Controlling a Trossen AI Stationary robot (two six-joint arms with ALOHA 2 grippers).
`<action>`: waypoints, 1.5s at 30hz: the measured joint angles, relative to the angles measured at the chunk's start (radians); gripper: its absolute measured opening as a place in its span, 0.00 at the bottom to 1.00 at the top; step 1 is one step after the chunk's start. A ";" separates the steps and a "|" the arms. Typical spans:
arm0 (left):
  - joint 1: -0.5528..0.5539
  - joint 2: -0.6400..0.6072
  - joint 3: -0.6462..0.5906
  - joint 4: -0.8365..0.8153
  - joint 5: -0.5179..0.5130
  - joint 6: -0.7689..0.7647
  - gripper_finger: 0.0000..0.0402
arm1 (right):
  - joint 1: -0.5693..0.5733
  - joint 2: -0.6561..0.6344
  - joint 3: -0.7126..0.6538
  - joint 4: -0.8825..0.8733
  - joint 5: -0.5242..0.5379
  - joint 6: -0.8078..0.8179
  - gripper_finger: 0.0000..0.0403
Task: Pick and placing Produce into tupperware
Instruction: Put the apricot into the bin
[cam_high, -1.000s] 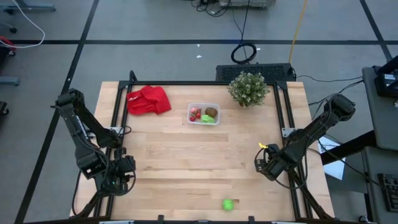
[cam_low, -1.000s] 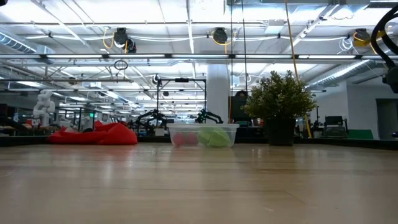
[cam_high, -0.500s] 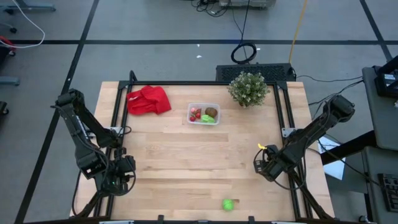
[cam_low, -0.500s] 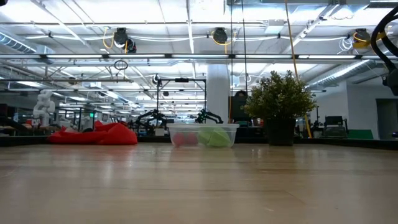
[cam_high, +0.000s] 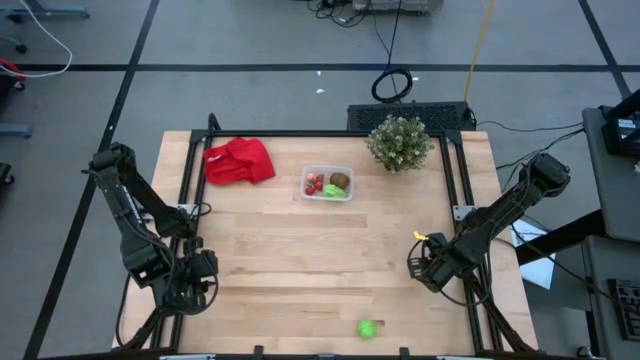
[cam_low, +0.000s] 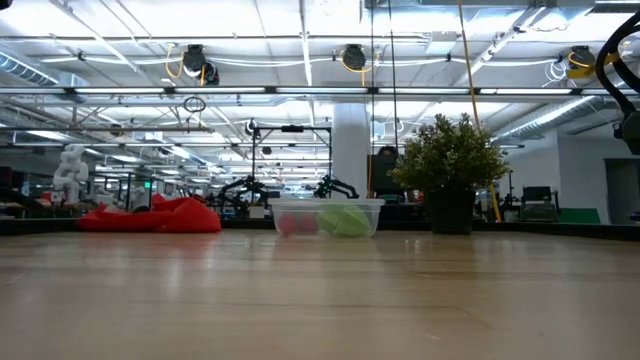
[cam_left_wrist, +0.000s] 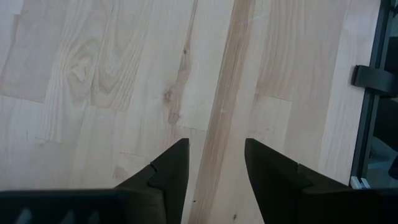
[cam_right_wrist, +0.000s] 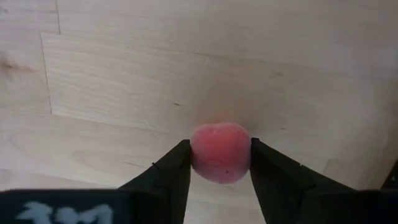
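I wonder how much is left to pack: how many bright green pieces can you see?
2. One green piece lies in the tub at the table's far side; the other sits loose near the front edge. More may be hidden.

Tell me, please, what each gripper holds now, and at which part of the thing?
The right gripper clamps a red strawberry-like piece by its two opposite sides. The left gripper is open and holds nothing.

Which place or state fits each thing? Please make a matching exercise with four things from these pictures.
1. red cloth
2. potted plant
3. loose green piece
4. red fruit

a. between the right gripper's fingers
b. far right of the table
c. near edge of the table
d. far left of the table

Pairs: 1-d, 2-b, 3-c, 4-a
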 joint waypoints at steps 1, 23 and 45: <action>0.000 0.000 0.000 0.000 0.000 0.000 0.40 | 0.000 0.000 0.000 0.000 0.000 0.000 0.32; 0.000 0.000 0.000 0.000 -0.011 0.012 0.40 | -0.033 -0.001 0.068 0.007 0.002 -0.029 0.26; 0.000 0.000 0.000 -0.002 -0.010 0.012 0.40 | -0.523 0.143 0.295 0.246 0.139 -0.810 0.25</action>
